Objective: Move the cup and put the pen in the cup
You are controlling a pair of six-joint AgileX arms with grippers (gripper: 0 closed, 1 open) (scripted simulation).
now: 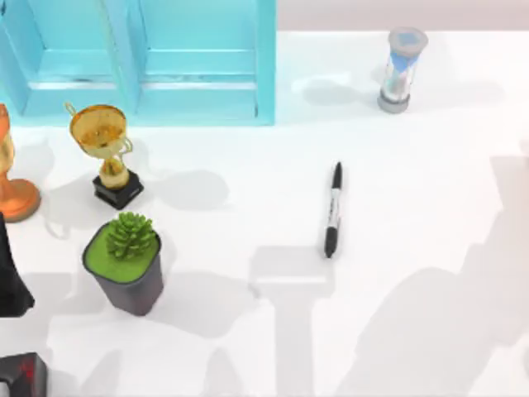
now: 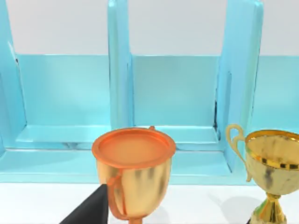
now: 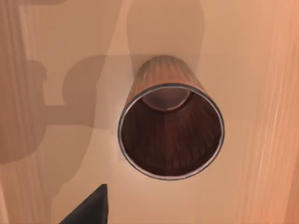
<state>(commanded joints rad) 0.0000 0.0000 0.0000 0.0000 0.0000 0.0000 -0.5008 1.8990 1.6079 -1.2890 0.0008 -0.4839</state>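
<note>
Right end effector (image 3: 88, 205): one dark fingertip beside the cup (image 3: 170, 135), to the lower left of its open mouth; opening cannot be told, nothing visibly held. Pen (image 1: 332, 210) lies at table centre, pointing 12 o'clock. Risk: a misaligned descent could topple the cup.

Rendered simulation test bench, not a lived-in room: a plain white counter (image 1: 413, 165) carries unrelated props, namely a turquoise shelf unit (image 1: 198, 66), a gold trophy (image 1: 103, 149), a potted succulent (image 1: 126, 260) and a sand timer (image 1: 401, 70).
</note>
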